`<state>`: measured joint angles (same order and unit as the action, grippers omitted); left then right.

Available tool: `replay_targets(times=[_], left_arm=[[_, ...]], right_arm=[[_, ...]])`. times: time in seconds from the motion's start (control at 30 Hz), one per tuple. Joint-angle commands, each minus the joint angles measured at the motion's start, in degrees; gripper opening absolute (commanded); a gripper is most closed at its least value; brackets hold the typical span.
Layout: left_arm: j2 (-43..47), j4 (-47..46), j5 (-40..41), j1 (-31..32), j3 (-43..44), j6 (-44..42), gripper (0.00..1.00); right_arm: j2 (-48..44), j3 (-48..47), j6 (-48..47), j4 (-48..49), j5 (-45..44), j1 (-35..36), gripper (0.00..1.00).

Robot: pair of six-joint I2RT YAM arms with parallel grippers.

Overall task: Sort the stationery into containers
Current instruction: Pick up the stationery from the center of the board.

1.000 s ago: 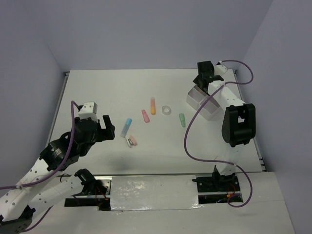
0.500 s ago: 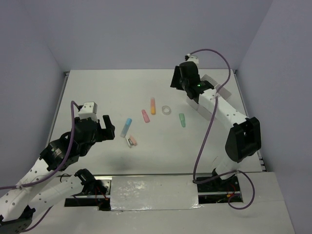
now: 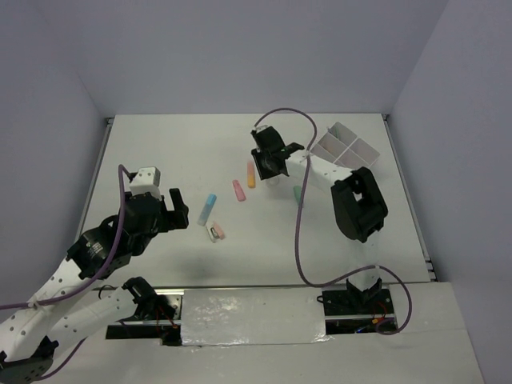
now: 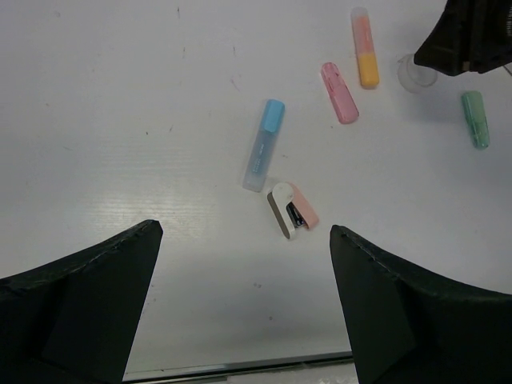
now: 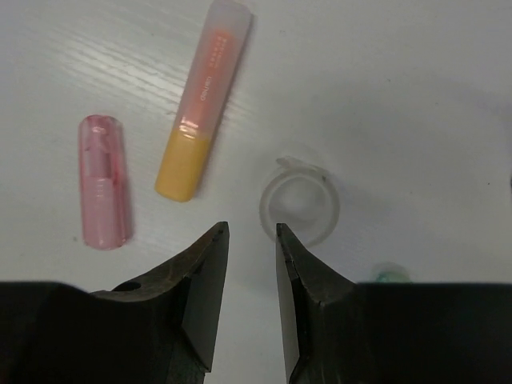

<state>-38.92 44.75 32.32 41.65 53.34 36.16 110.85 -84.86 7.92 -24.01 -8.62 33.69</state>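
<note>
White table (image 3: 176, 152), right jaws close to the tape ring.
The right gripper (image 5: 252, 232) keeps only a narrow gap between its jaws and pinches nothing. The clear tape ring (image 5: 267, 210) lies flat just ahead of the tips, with an orange piece (image 5: 204, 104) and a pink piece (image 5: 104, 182) beside it. The left gripper (image 4: 244, 232) has its jaws spread wide. The white tray (image 3: 344, 148) stands well apart.

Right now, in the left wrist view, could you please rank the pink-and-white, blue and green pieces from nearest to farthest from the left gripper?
1. The pink-and-white piece, centre.
2. The blue piece, just beyond it.
3. The green piece, far right.
</note>
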Motion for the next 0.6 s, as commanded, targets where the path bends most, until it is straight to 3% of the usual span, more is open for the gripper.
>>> replay_targets(times=[0.0,0.33,0.43,0.5,0.57], left_arm=[[0.1,-1.6,0.9,-0.3,0.2,-0.3,0.99],[-0.6,-1.8,0.4,-0.3,0.3,-0.7,0.99],[-0.6,-1.9,0.3,-0.3,0.2,-0.8,0.99],[-0.6,-2.0,0.2,-0.3,0.2,-0.9,0.99],[-0.7,-2.0,0.2,-0.4,0.2,-1.0,0.99]], right_arm=[[5.1,-6.7,-3.7,-5.2,-2.3,-0.4,0.38],[11.6,-8.2,-4.4,-4.5,-1.3,-1.3,0.38],[12.3,-7.9,-4.3,-3.9,-0.3,-1.4,0.33],[12.4,-7.3,-4.1,-3.3,0.2,-1.5,0.27],[11.3,-6.9,-4.1,-2.9,0.9,-1.5,0.10]])
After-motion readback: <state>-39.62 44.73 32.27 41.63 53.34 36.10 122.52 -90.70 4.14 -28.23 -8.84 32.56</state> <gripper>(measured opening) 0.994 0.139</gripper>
